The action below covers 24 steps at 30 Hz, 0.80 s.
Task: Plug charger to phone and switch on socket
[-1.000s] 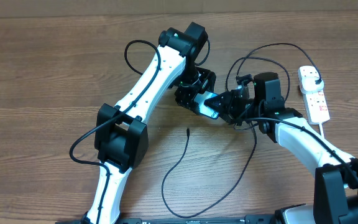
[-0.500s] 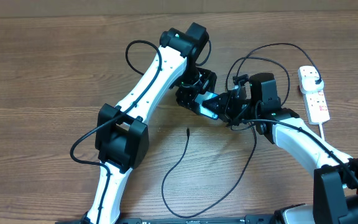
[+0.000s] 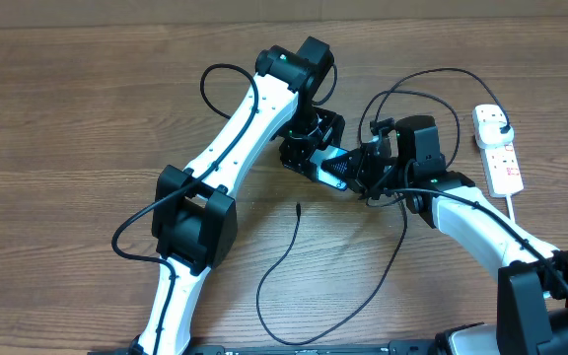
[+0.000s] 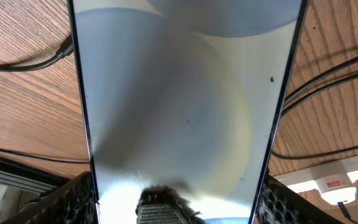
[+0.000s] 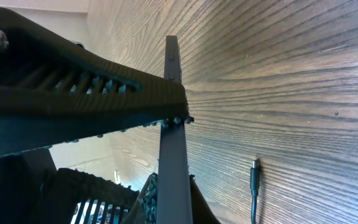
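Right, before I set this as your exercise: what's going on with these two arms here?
Both arms have the phone between them near the middle of the table. The left gripper clamps it across its width, and the right gripper pinches one thin edge. The charger has its connector tip lying loose on the table in front of them, not in the phone. Its black plug appears to sit in the socket at the right edge. The switch state cannot be told.
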{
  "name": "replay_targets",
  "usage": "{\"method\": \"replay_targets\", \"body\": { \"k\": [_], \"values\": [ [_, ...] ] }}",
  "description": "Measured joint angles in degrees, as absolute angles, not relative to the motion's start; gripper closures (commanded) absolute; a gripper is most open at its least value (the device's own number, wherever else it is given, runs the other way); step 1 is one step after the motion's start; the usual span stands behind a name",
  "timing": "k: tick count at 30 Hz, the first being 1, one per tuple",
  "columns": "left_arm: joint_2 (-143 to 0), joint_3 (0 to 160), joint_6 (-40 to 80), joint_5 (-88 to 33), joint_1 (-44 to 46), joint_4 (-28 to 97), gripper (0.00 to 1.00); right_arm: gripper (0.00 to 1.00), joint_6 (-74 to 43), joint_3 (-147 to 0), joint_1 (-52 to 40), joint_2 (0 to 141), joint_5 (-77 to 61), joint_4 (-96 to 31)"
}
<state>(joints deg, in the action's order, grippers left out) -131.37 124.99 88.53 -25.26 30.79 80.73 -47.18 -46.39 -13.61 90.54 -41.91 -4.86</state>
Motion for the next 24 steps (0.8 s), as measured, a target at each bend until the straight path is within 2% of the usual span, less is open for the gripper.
{"method": "replay_targets", "body": {
  "k": [7, 15, 20, 24],
  "values": [
    [-131.37, 125.19, 85.12, -24.77, 30.48, 80.95, 0.00, 0.96, -46.87, -46.39, -13.63, 90.54, -40.23, -6.07],
    [-131.37, 125.21, 70.46, -26.76, 23.66, 82.46, 0.00, 0.96, -47.37, -46.39, -13.63, 90.56, -40.03, -6.63],
    [-131.37, 125.23, 60.58, -30.98, 15.81, 82.46, 0.00, 0.96, -55.99, -46.39, -13.63, 90.54, -39.97, -6.68],
    [-131.37, 125.23, 56.86, -31.99, 13.08, 82.02, 0.03, 0.96, -68.34, -46.39, -13.65, 90.56, -39.75, -6.63]
  ]
}}
